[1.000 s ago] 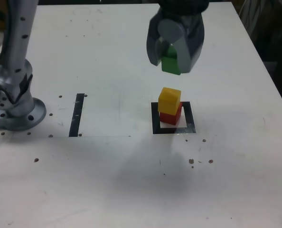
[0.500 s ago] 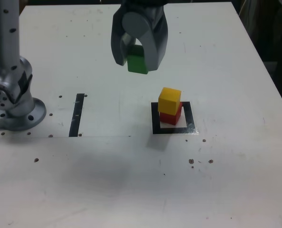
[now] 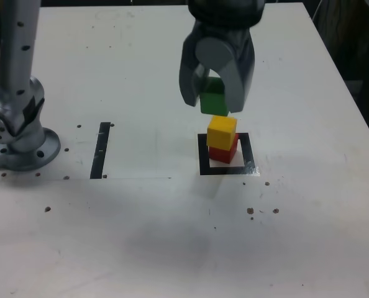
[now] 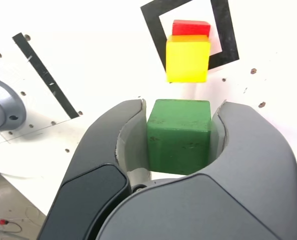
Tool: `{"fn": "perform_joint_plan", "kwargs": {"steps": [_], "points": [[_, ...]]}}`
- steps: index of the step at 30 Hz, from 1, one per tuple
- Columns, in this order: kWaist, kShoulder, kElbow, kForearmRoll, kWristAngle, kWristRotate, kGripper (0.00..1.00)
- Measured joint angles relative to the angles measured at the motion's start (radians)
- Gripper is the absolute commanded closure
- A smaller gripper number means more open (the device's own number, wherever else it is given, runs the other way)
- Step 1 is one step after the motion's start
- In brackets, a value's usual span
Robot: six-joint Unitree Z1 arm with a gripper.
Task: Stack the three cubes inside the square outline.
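1. Gripper (image 3: 215, 102) hangs above the table (image 3: 296, 236), approx. mid-width and toward the far edge. Jaws pinch the green cube (image 4: 179, 134) on two opposite side faces; cube's underside is left bare so it can seat flat on another block.
2. Green cube sits clear of the table, just above and slightly off to the exterior view's left of the yellow cube (image 3: 222, 131). Contact between the two: cannot tell from the exterior view; wrist view shows a gap.
3. Yellow cube rests on the red cube (image 3: 223, 152), a bit askew and offset relative to it. The top face is thus the only landing surface for cube no. 3.
4. Red cube stands inside the square outline (image 3: 202, 156), toward its near side, white centre still showing at the near side. Outline lies right of table centre in the exterior view.
5. Black tape strip (image 3: 100, 149) lies well apart, nearer the arm base (image 3: 20, 146) at the table's left edge in the exterior view; no part in the stack.
6. Judgement: two tiers done; remaining step is alignment over the yellow cube, then descent and release. Risk: offset placement tips the stack.
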Motion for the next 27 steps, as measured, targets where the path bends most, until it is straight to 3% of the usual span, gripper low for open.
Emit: {"fn": "perform_joint_plan", "kwargs": {"steps": [11,19,27], "points": [[0.010,0.114,-0.019,-0.012,0.039,-0.003,0.85],[0.013,0.128,-0.033,-0.014,0.079,-0.004,0.84],[0.022,0.133,-0.028,-0.010,0.086,-0.004,0.83]]}}
